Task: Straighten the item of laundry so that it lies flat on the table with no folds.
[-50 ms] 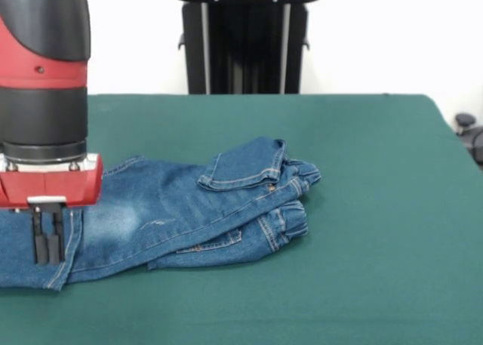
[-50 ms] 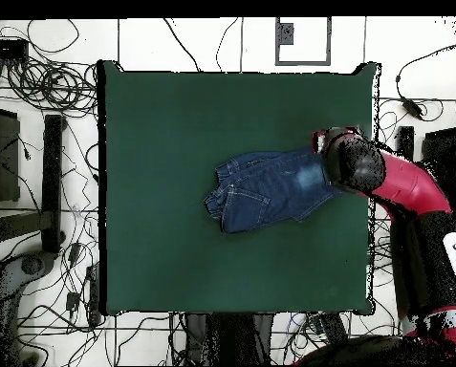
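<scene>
The large rectangular dark green felt-topped desk [image 1: 377,209] carries all items. The red and black robot arm [image 2: 403,186] reaches in over one desk edge. The small blue denim jeans [image 1: 173,217] with faded pale patches and orange-tan stitching lie on the desk toward that same side, bunched and folded over themselves at the waistband end, with layers stacked. The black two-fingered tool [image 1: 47,235] hangs below a red mount over the hemmed leg end, its fingers narrow, nearly together; they do not grip the cloth.
</scene>
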Tool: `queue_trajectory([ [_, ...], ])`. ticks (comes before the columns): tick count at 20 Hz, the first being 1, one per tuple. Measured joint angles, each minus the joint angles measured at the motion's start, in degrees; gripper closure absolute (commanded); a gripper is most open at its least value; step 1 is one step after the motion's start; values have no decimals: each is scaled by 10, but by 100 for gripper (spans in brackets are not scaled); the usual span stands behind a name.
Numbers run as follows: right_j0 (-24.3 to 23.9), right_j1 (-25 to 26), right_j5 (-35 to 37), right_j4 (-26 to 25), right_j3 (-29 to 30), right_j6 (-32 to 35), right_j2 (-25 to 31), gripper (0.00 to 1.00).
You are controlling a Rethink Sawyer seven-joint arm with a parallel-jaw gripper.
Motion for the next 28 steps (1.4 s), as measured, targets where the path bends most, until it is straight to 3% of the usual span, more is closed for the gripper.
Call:
queue_trajectory([
  [9,-4,-14,0,0,16,0,-2,100],
  [28,-6,-69,0,0,126,0,-6,100],
])
